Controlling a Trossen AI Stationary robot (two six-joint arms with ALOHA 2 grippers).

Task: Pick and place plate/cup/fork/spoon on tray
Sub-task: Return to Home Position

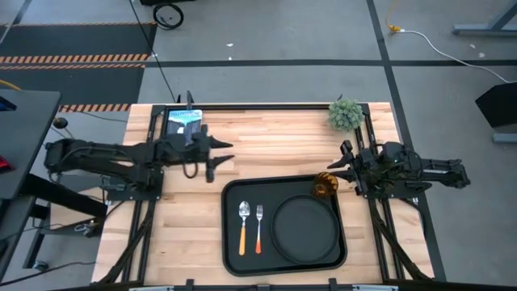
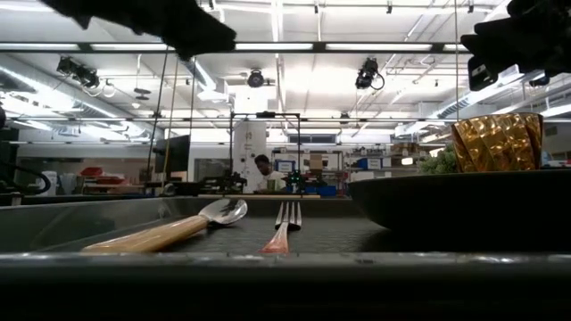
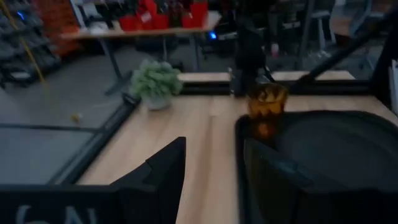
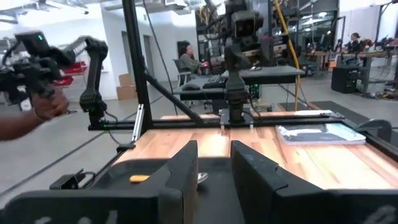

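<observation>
The black rectangular tray (image 1: 234, 242) lies at the table's near middle. On it lie the spoon (image 1: 244, 222) and the fork (image 1: 258, 226) side by side at its left, handles toward the near edge. The round black plate (image 1: 305, 228) lies on its right half. The amber cup (image 1: 325, 187) stands upright at the tray's far right corner; it also shows in the left wrist view (image 3: 267, 102). My left gripper (image 1: 229, 153) is open and empty, above the bare table left of and beyond the tray. My right gripper (image 1: 333, 166) is open and empty, just beyond the cup.
A small potted plant (image 1: 346, 115) stands at the table's far right. A flat blue-and-white item (image 1: 184, 123) lies at the far left, under my left arm. Bare wood lies between the grippers, beyond the tray. People show in the room behind.
</observation>
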